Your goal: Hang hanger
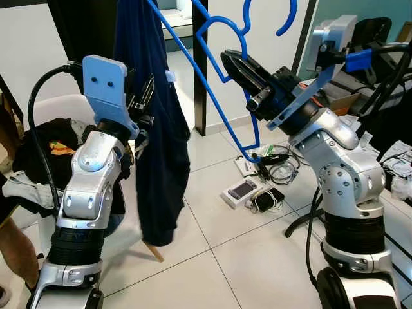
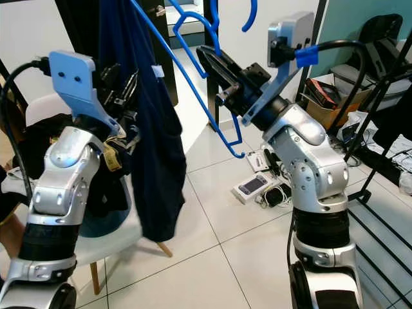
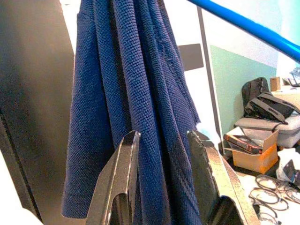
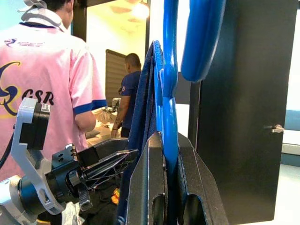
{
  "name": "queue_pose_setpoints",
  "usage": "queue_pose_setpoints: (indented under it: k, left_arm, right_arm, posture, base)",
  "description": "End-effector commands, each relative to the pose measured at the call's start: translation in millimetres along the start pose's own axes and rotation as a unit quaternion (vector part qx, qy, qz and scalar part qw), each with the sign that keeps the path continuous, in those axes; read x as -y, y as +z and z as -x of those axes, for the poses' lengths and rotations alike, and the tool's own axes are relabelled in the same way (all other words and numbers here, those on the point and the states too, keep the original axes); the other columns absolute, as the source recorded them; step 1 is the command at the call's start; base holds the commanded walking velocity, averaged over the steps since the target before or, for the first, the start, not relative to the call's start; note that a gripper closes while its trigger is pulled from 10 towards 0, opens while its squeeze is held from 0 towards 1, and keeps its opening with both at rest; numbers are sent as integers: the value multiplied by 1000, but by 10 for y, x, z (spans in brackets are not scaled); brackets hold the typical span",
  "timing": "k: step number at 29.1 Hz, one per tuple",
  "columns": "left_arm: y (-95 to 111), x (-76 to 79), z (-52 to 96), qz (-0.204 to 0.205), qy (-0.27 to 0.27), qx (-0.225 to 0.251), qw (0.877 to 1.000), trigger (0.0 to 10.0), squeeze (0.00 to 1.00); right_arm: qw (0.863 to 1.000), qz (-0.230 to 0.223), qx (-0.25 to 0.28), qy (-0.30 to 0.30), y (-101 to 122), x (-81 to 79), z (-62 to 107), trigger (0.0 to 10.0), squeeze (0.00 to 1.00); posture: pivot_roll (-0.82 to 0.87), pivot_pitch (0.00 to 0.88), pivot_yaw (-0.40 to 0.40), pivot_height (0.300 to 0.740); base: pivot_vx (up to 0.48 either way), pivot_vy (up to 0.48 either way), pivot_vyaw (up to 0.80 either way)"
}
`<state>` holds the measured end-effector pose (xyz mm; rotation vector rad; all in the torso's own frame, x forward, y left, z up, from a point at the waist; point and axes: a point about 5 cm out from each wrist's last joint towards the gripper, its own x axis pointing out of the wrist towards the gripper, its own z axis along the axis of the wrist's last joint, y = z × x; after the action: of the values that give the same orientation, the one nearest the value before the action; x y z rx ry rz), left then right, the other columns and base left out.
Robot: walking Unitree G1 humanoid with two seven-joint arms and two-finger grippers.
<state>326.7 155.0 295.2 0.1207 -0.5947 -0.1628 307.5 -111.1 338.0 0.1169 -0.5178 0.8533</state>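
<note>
A blue plastic hanger (image 4: 169, 112) is held up in front of me, and my right gripper (image 1: 228, 58) is shut on its neck just below the hook. A navy garment (image 1: 161, 161) hangs from the hanger's left side, reaching down to a chair leg. My left gripper (image 1: 147, 91) is raised beside that cloth. In the left wrist view its fingers (image 3: 123, 164) stand on either side of the bunched navy fabric (image 3: 140, 93), still open. The right wrist view shows the hanger bar between the two fingertips (image 4: 149, 164).
A white chair (image 1: 51, 106) heaped with clothes stands at the left. Small boxes and coiled cables (image 1: 257, 190) lie on the tiled floor. A black rack (image 2: 386, 96) is to the right. A dark door (image 4: 243, 117) is ahead. A person in a pink shirt (image 4: 42, 93) stands nearby.
</note>
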Motion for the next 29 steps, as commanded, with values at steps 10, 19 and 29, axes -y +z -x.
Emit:
queue_pose_setpoints:
  k: [10, 19, 29]
  left_arm:
    - [-24, -37, -33, -12, 14, -7, 1000, 10000, 0]
    - [10, 7, -59, -2, 4, 0, 1000, 10000, 0]
    - [97, 25, -63, 13, -3, 15, 1000, 10000, 0]
  right_arm:
    - [998, -6, 43, 44, 157, -161, -53, 10000, 0]
    - [998, -10, 41, 56, 130, -233, -67, 10000, 0]
    - [998, -11, 33, 50, 80, -221, -86, 10000, 0]
  posture:
    - [-11, 5, 33, 740]
    - [-10, 3, 35, 740]
    - [-1, 4, 27, 740]
  base:
    - [0, 0, 0]
    - [0, 0, 0]
    - [0, 0, 0]
